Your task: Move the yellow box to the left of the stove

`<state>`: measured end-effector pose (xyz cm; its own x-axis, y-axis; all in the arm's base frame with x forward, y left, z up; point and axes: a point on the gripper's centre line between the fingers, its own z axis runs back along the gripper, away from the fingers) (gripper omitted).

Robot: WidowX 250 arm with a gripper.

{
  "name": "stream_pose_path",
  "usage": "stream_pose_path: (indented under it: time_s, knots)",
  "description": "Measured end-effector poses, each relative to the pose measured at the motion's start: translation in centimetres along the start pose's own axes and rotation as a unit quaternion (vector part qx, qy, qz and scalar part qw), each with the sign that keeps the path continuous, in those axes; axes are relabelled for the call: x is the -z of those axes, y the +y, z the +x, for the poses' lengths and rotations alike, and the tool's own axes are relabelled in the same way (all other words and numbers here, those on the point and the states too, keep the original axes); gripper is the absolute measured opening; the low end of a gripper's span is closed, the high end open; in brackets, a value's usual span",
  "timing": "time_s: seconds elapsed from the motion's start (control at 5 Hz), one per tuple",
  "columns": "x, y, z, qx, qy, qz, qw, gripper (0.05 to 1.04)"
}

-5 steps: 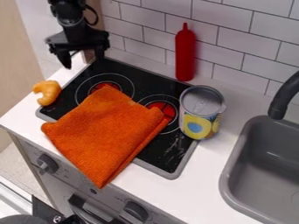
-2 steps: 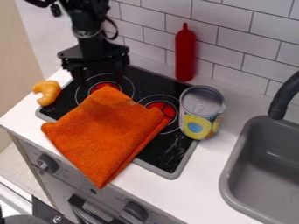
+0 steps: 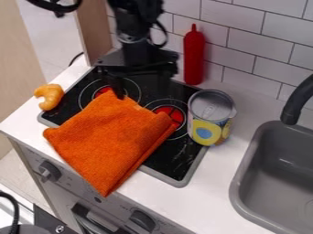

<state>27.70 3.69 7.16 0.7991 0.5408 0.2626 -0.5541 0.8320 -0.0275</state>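
Near edge: grey cooker front with dark knobs, one at the left [image 3: 50,171], one nearer [image 3: 142,221]; a dark door handle [image 3: 85,218] between them. White bench [image 3: 165,201] above. At right, a grey sink [image 3: 240,183] set into the bench, black tap [image 3: 297,103] bending over its far side.

Orange cloth [image 3: 110,141], folded, lies across the left and front of the black stove [image 3: 174,157]. Its near corner reaches past the bench's front edge; it partly covers both red-centred burners.

Task item: no box shape; observed as an upright can [image 3: 209,119], silvery top, yellow label with blue round mark. Position: right edge of the stove, to the right of the cloth. Cannot tell whether its base rests on the stove's rim or just beside it. Curved orange-yellow piece [image 3: 51,97], pastry-like, at the stove's left edge.

Hand [image 3: 140,87], black: over the far part of the stove, beyond the cloth, left of the can. State: released, two fingers spread, dark stove top visible between them. Arm [image 3: 131,27] comes down from the top edge.

Farther back: red bottle [image 3: 194,57], upright behind the stove, near the wall. Wall [image 3: 245,41]: white tiles, dark joints.
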Motion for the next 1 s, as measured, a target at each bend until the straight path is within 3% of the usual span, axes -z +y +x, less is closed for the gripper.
stream_pose_path:
  time_s: [0.2, 0.4, 0.6, 1.0]
  knots:
    - [-0.2, -2.6, -2.0, -0.024, 0.001, -0.001, 0.9997, 0.999]
    - [-0.1, -4.5, -4.7, 0.001, 0.024, -0.014, 0.9996, 0.999]
    - [0.5, -6.7, -6.5, 0.005, 0.026, -0.014, 0.9996, 0.999]
    - [1.9, -9.9, -7.1, -0.015, 0.059, -0.037, 0.9975, 0.999]
